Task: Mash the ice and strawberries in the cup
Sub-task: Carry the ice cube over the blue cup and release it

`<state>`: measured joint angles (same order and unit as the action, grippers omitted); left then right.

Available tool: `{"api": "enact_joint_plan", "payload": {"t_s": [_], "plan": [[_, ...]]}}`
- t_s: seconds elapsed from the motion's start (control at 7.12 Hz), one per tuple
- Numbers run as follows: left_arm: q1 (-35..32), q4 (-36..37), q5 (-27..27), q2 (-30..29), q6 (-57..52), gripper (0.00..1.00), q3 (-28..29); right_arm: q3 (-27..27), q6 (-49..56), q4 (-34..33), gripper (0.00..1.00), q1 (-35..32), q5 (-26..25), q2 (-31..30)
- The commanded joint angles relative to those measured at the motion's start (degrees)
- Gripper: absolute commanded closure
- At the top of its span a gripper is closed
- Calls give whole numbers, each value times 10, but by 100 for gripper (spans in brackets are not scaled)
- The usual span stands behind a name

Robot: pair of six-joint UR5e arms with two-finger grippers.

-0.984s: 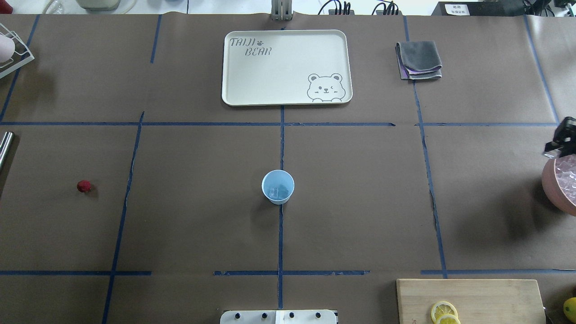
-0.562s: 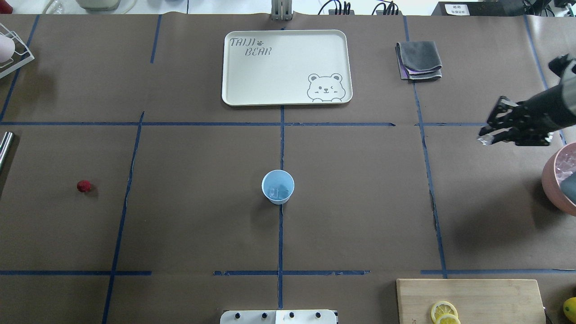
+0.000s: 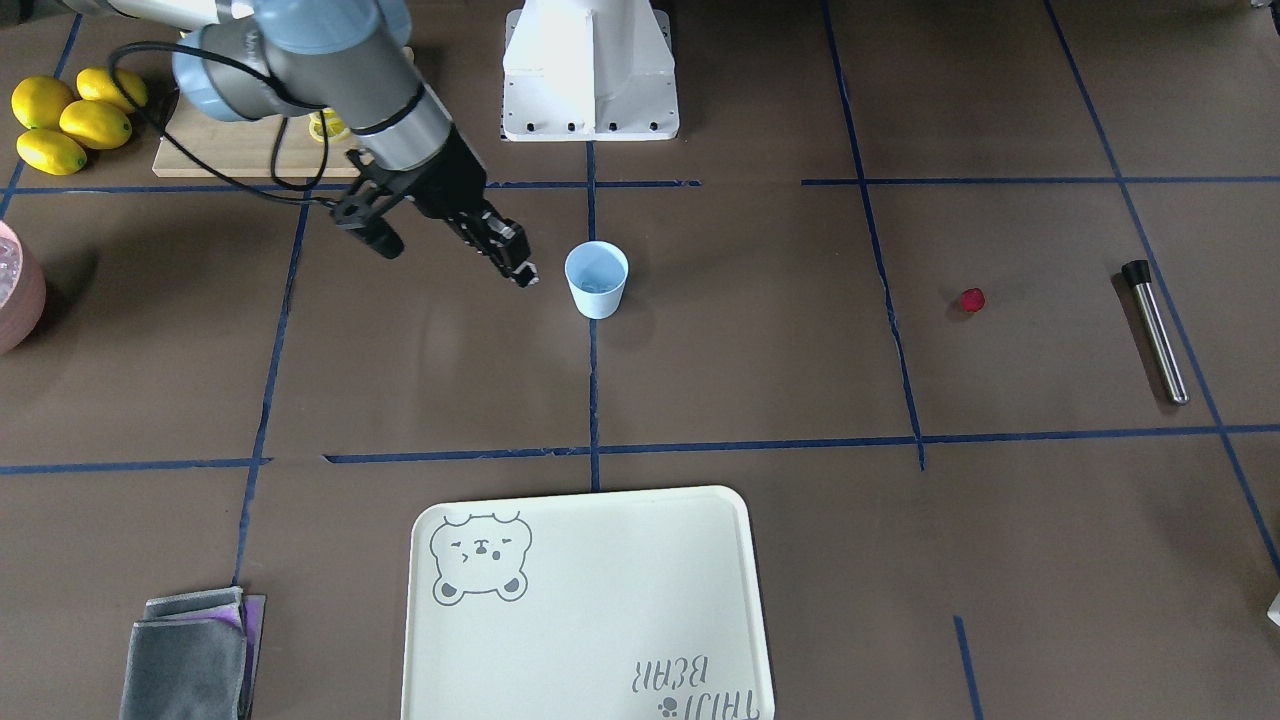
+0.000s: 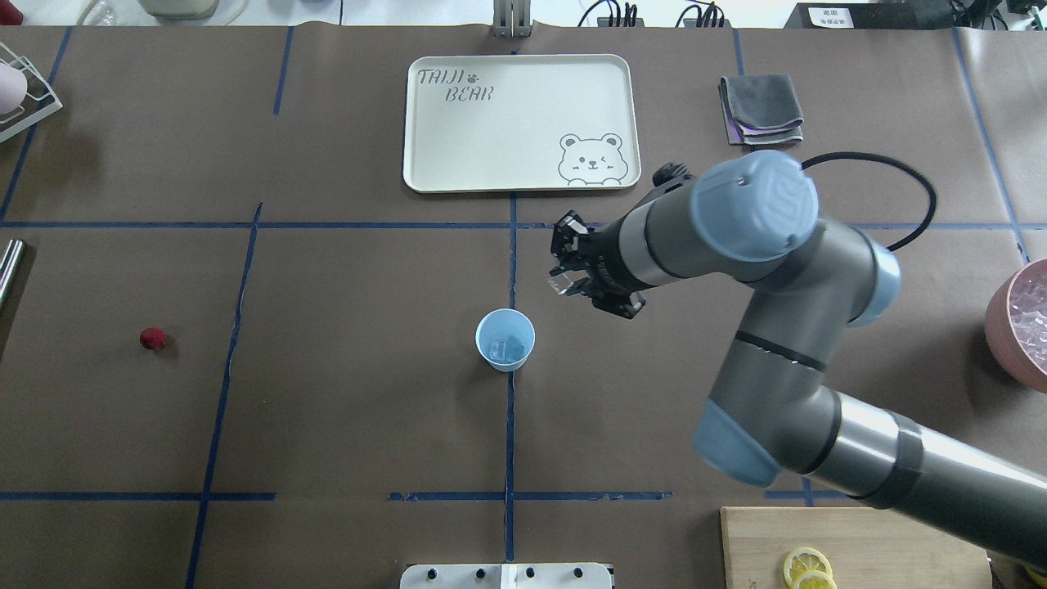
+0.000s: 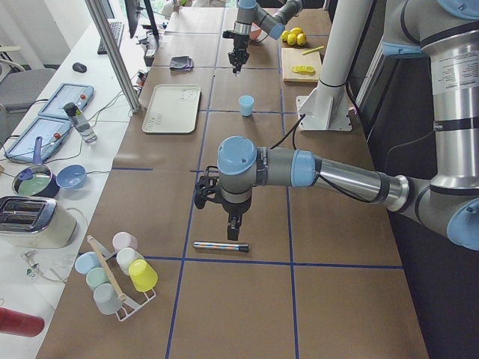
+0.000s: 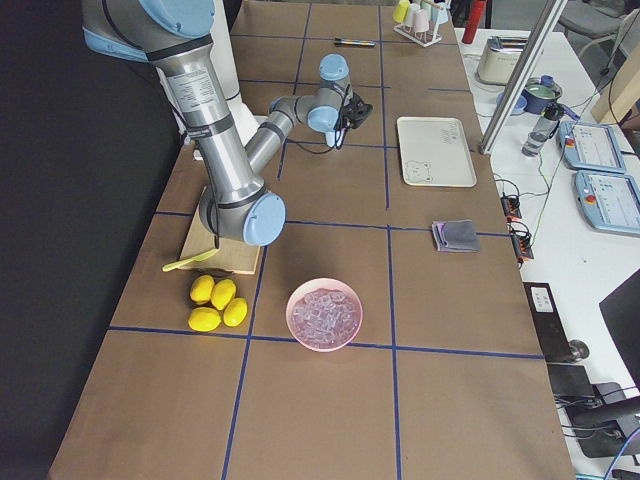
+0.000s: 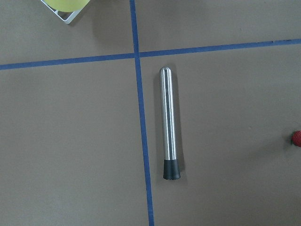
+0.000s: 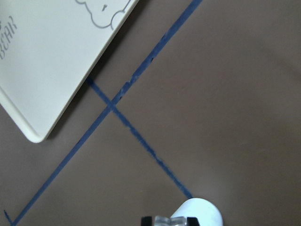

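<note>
At the middle of the table (image 4: 327, 409) the cup (image 4: 505, 339) stands upright on a blue tape line, with some ice (image 4: 507, 350) lying in its bottom. Just beside it, on the side toward the table's right end and a little toward the far edge, the right tool (image 4: 564, 282) hangs in the air with its fingers pinching a clear ice chunk (image 8: 163, 220), near the cup's mouth but not yet over it. The strawberry (image 4: 152, 338) lies alone, well off toward the table's left end. Further that way lies a steel muddler (image 7: 168, 125), and the left tool (image 5: 232, 223) hovers above it. Whether that one is spread or pressed together cannot be told.

The chunk is likely hard, wet and slick, so it may squirt out of a tight pinch. A hold across its flattest faces and a release low over the mouth looks safest. The cup seems light and easily tipped, so it probably wants steadying by its wall during mashing. The berry is soft and should be taken gently across its body
</note>
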<state>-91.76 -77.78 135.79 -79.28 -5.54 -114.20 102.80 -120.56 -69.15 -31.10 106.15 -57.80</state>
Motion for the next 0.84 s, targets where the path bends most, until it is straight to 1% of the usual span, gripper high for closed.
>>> {"api": "enact_joint_plan", "payload": {"t_s": [0.0,0.28,0.56,0.7], "plan": [[0,0,0,0,0,0,0,-49,-23,0,96,37,-38,55],[0,0,0,0,0,0,-1,-45,-23,-1,91,40,-38,49],[0,-1,0,0,0,0,0,-42,-23,-14,89,42,-38,41],[0,-1,0,0,0,0,0,-39,-22,-37,81,42,-38,45]]}}
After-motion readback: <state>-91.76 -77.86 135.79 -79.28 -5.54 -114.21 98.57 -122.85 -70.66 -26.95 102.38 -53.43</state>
